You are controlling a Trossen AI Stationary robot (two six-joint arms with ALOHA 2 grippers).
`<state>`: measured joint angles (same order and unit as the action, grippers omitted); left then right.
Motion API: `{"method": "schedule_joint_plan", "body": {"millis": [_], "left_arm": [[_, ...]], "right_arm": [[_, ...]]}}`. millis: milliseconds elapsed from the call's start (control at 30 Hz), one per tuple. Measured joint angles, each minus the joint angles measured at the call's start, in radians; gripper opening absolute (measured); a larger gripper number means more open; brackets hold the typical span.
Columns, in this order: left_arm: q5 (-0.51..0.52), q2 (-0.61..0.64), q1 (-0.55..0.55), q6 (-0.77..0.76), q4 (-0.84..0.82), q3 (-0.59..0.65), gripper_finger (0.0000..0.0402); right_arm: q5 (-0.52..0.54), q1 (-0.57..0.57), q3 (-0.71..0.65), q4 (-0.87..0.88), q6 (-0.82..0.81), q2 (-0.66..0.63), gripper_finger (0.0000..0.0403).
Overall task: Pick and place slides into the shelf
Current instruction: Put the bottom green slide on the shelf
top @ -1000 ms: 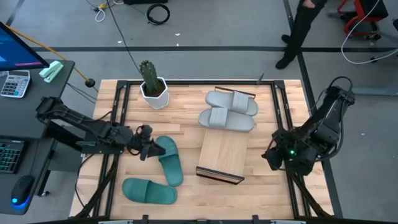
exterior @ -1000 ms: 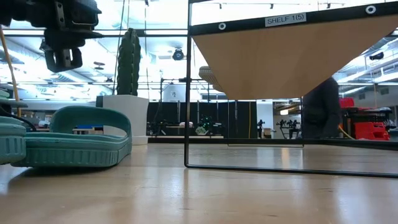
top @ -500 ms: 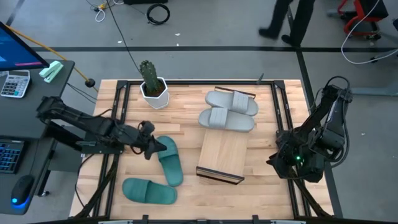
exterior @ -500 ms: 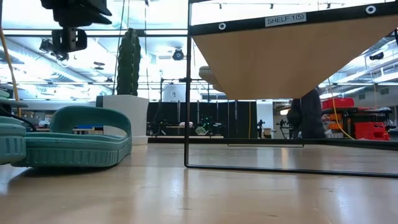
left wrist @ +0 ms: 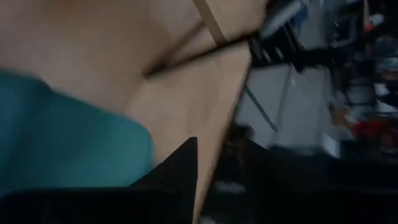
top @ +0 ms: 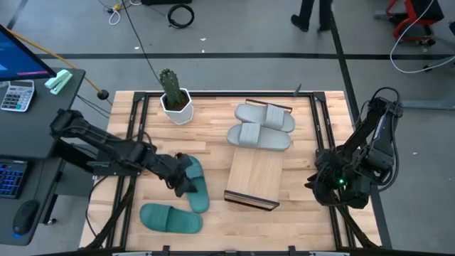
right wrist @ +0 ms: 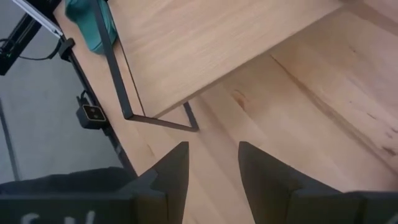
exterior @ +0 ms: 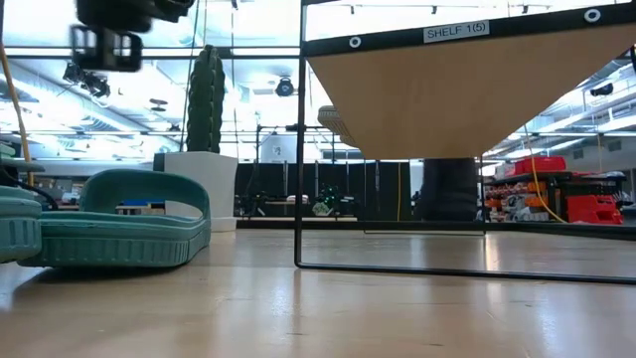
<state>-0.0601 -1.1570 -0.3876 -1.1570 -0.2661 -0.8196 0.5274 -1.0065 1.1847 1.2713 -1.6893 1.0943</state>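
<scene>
Two teal slides lie on the table's near left: one slanted (top: 200, 196), one flat by the near edge (top: 169, 218). Both grey slides (top: 260, 135) rest side by side on top of the shelf (top: 254, 178), a low rack with a plank top (exterior: 457, 89). My left gripper (top: 185, 185) hovers open over the slanted teal slide's strap end, well above it in the low view (exterior: 104, 48), with teal beside its fingers in the wrist view (left wrist: 217, 158). Open too, my right gripper (top: 313, 182) waits right of the shelf (right wrist: 208, 168).
A potted cactus (top: 173, 96) stands at the far left of the table. The shelf's thin dark frame (right wrist: 127, 99) runs close ahead of my right gripper. Bare wood lies between the shelf and the right arm. A desk with a keyboard (top: 14, 178) is off the left edge.
My left gripper has moved toward the table's right and near edge, from beside the slanted teal slide to above its strap end, staying open. My right arm drew back a little toward the near right. The slides and shelf have not moved.
</scene>
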Motion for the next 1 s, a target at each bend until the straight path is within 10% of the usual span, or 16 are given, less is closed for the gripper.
{"method": "schedule_joint_plan", "body": {"millis": [300,633,1000], "left_arm": [[-0.097,-0.008,-0.134,-0.274,-0.429,-0.15,0.0146],[0.567,0.1,-0.437,-0.753,-0.476,-0.106,0.0088],[0.737,0.045,-0.602,-1.06,-0.569,-0.067,0.0062]], "right_arm": [[0.0,0.0,0.0,0.001,0.074,0.0,0.0146],[0.029,0.0,0.0,0.045,0.135,0.0,0.0146],[0.031,0.0,0.0,0.054,0.145,0.0,0.0146]]}}
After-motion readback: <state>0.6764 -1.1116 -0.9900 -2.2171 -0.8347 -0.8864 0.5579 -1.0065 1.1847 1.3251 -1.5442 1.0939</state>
